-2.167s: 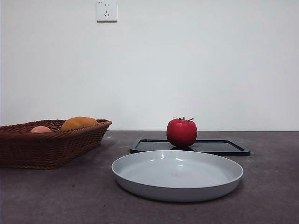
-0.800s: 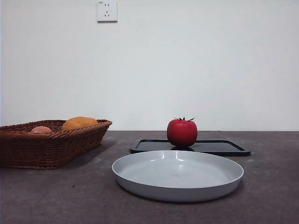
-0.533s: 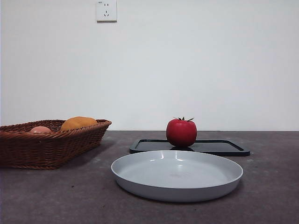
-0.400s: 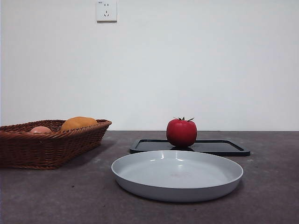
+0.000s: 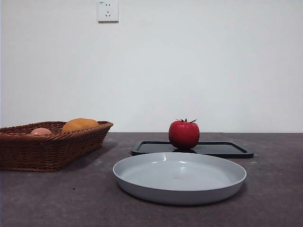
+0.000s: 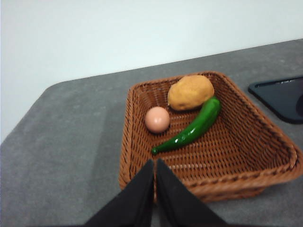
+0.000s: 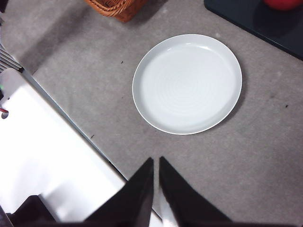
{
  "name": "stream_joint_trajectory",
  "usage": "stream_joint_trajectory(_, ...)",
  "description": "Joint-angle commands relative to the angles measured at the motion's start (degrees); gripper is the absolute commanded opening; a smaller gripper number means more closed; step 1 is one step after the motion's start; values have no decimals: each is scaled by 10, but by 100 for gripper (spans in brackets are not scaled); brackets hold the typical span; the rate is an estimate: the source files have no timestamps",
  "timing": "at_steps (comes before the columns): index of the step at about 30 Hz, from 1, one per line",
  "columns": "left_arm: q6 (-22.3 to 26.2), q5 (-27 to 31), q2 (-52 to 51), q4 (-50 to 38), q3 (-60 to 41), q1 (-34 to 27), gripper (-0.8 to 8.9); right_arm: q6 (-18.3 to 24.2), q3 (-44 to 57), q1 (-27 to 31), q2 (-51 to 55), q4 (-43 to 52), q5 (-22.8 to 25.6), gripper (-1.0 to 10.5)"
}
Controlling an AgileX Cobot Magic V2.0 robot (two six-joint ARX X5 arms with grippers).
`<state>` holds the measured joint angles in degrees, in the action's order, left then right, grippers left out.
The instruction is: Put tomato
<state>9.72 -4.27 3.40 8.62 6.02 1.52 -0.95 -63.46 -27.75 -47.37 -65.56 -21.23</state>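
On the black tray [image 5: 222, 149] at the back of the table stands one tomato [image 5: 184, 134], upright with its green stem on top. Just in front of the tray lies one grey plate [image 5: 180, 177], with nothing on it. Well off to the side sits one wicker basket [image 5: 47, 146] holding three things: one orange-yellow fruit [image 6: 190, 92], one pale pink ball [image 6: 157, 119] and one green pepper [image 6: 191, 128]. The left gripper [image 6: 155, 179] hangs above the basket's near rim, jaws pressed together, holding nothing. The right gripper [image 7: 155, 184] hovers high over the table near the plate, jaws likewise closed and empty.
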Motion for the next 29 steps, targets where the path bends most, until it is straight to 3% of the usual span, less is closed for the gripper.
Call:
stream_joint_trajectory(1, -3, 3, -11, -5, -16, -1, 7, -5, -6, -4, -4, 4, -2, 10)
stream_joint_trajectory(29, -3, 3, -32, 21, -54, -1, 7, -5, -6, -4, -4, 4, -2, 10)
